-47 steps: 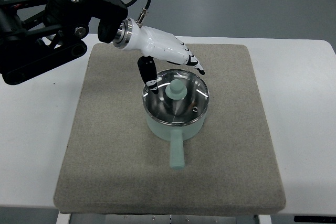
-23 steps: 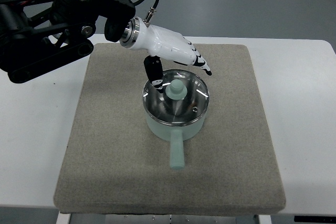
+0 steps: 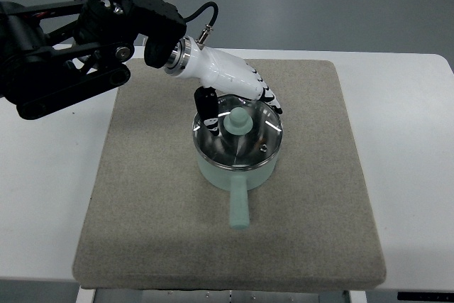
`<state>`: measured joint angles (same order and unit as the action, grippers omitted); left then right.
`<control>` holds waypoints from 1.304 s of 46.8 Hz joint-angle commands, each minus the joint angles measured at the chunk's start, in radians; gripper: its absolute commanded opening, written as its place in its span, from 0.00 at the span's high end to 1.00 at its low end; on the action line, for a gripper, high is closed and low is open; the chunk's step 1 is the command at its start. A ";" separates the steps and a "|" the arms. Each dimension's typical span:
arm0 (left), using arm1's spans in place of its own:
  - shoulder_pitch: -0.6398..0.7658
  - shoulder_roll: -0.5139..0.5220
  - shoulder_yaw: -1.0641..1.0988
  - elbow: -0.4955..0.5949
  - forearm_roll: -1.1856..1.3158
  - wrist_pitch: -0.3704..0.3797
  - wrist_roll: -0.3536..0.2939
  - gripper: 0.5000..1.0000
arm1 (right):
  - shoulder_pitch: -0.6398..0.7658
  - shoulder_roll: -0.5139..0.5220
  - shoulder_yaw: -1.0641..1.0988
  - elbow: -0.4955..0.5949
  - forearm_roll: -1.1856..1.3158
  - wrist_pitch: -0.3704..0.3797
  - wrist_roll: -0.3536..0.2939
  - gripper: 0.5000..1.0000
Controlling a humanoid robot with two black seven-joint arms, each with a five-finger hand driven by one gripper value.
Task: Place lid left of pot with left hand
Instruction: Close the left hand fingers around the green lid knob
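Note:
A pale green pot [image 3: 237,175] with a long handle stands on the grey mat [image 3: 156,196], handle toward the front. A glass lid [image 3: 238,145] with a pale green knob [image 3: 238,122] sits on the pot. My left hand [image 3: 237,104], white with black fingertips, hangs over the lid's far edge. Its thumb [image 3: 208,108] is left of the knob and its fingers [image 3: 266,97] are behind it. The fingers are spread and hold nothing. The right arm is out of view.
The grey mat lies on a white table [image 3: 50,189]. The black left arm [image 3: 71,40] reaches in over the table's far left corner. Bare mat lies left of the pot.
My left hand has dropped lower and come closer to the lid knob, fingers curving down behind it. The pot and lid have not moved.

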<state>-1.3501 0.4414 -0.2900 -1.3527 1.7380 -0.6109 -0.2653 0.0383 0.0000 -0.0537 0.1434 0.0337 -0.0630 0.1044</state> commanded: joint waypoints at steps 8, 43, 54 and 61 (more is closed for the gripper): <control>-0.001 0.000 0.002 0.000 0.008 0.000 0.000 0.21 | 0.000 0.000 0.000 -0.001 0.000 0.000 0.000 0.15; 0.000 0.000 0.002 0.001 0.035 0.000 0.000 0.58 | 0.000 0.000 0.000 0.001 0.000 0.000 0.000 0.16; 0.002 0.000 0.002 0.001 0.063 0.000 0.000 0.65 | 0.000 0.000 0.000 0.001 0.000 0.000 0.000 0.16; 0.000 0.000 0.002 0.001 0.063 0.000 0.000 0.66 | 0.000 0.000 0.000 -0.001 0.000 0.000 0.000 0.16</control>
<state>-1.3491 0.4417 -0.2890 -1.3514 1.8010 -0.6105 -0.2655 0.0384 0.0000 -0.0537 0.1434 0.0337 -0.0629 0.1041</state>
